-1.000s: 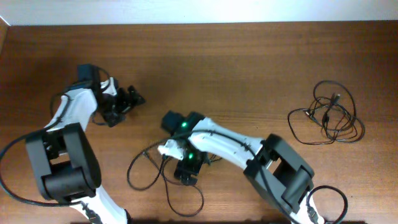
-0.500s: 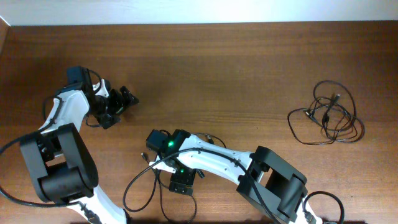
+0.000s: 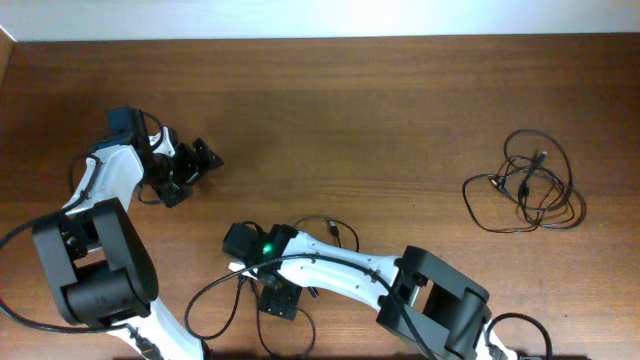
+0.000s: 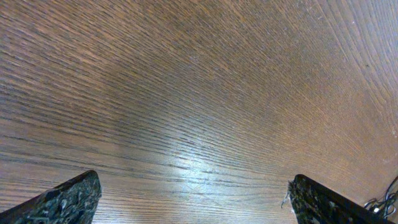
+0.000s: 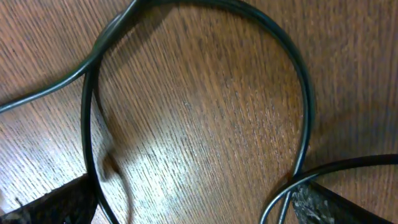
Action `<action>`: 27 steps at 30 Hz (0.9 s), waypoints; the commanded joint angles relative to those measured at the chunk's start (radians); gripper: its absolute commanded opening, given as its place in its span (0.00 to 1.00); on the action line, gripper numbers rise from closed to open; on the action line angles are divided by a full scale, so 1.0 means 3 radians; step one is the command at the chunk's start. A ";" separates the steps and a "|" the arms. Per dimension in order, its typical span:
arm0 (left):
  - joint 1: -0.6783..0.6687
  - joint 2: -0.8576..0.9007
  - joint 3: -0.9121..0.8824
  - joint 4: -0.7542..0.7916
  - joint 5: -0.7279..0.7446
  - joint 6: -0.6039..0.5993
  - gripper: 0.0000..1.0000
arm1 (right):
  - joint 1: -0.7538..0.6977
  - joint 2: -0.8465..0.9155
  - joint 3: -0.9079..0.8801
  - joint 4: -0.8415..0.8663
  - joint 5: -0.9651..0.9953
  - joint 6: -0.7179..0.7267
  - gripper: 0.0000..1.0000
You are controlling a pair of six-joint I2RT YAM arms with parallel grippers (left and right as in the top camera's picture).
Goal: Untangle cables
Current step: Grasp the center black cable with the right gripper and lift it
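Two cable grps on table [image 3: 380,100]. Grp 1: cable tangle [image 3: 525,185], right side of overhead frame, well apart from both arms. Grp 2: cable loops [image 3: 215,295], lower centre, around right gripper [image 3: 280,300]. Right gripper jaws fully open, a loop strand [image 5: 303,93] lying between the fingertips, nothing clamped. Left gripper [image 3: 196,172]: upper left, jaws fully open, empty, over bare wood.

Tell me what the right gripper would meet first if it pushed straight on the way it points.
Probably the black cable loop: the right gripper points down at it, open jaws close to its strands on both sides. Behind lies the wooden table; depth is unclear.
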 commanded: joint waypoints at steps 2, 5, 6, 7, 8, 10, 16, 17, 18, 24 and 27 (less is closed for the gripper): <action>0.0011 0.0039 0.0071 -0.0003 0.0056 0.0051 0.99 | 0.0114 0.0113 -0.0128 0.0043 0.0024 0.0031 0.85; 0.0011 0.0039 0.0071 -0.0003 0.0056 0.0051 0.99 | 0.0163 0.0126 -0.0212 0.0249 0.0418 0.0031 0.57; 0.0011 0.0039 0.0071 -0.0003 0.0056 0.0051 0.99 | 0.0156 0.0126 -0.0212 0.0271 0.0468 0.0029 0.55; 0.0011 0.0039 0.0071 -0.0003 0.0056 0.0051 0.99 | 0.0132 0.0126 -0.0214 0.0296 0.0495 0.0029 0.54; 0.0011 0.0039 0.0071 -0.0003 0.0056 0.0051 0.99 | 0.0102 0.0126 -0.0214 0.0324 0.0491 0.0031 0.50; 0.0013 0.0039 0.0071 -0.0003 0.0056 0.0051 0.99 | -0.0001 0.0126 -0.0214 0.0397 0.0492 0.0029 0.24; 0.0013 0.0039 0.0071 -0.0003 0.0056 0.0051 0.99 | -0.0355 0.0126 -0.0207 0.0520 0.0429 0.0031 0.16; 0.0011 0.0039 0.0071 -0.0003 0.0056 0.0051 0.99 | -0.0389 0.0126 -0.0207 0.0520 0.0401 0.0032 0.14; 0.0011 0.0039 0.0071 -0.0004 0.0056 0.0051 0.99 | -0.0395 0.0126 -0.0207 0.0523 0.0404 0.0031 0.04; 0.0011 0.0039 0.0071 -0.0003 0.0056 0.0051 0.99 | -0.0567 0.0061 0.0132 0.0401 0.0404 0.0055 0.04; 0.0011 0.0039 0.0071 -0.0003 0.0056 0.0051 0.99 | -0.0629 0.0061 0.0290 0.0370 0.0361 0.0055 0.64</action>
